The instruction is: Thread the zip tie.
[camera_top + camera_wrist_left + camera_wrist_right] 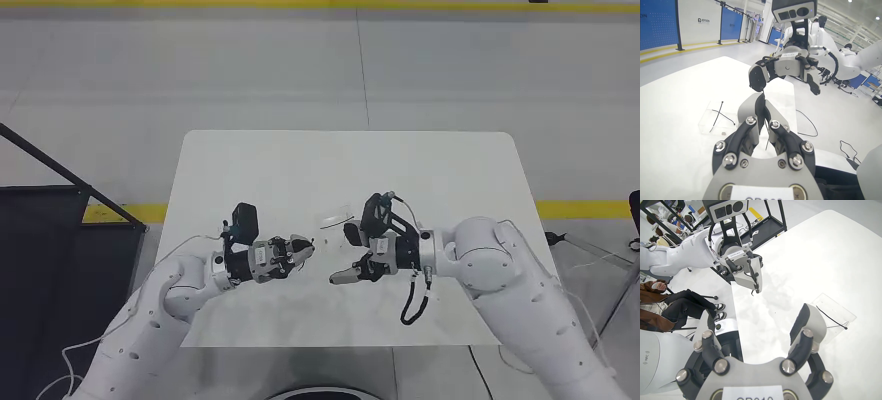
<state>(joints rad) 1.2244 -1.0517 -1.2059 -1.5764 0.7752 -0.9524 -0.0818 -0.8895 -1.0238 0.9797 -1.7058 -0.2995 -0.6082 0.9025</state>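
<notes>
The left arm extends high over the middle of the bench, its hand pressed together on a black zip tie. Facing it, just apart, the right hand hangs spread wide. A clear tray lies just beyond them.

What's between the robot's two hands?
Only the zip tie, poking from the left hand toward the right hand, above the table; left wrist view shows it.

Smooth matt white table. Clear glossy plastic tray. Thin matt black plastic zip tie. Brushed grey metal on left pincer and right pincer, shiny screws, rough black pads.
</notes>
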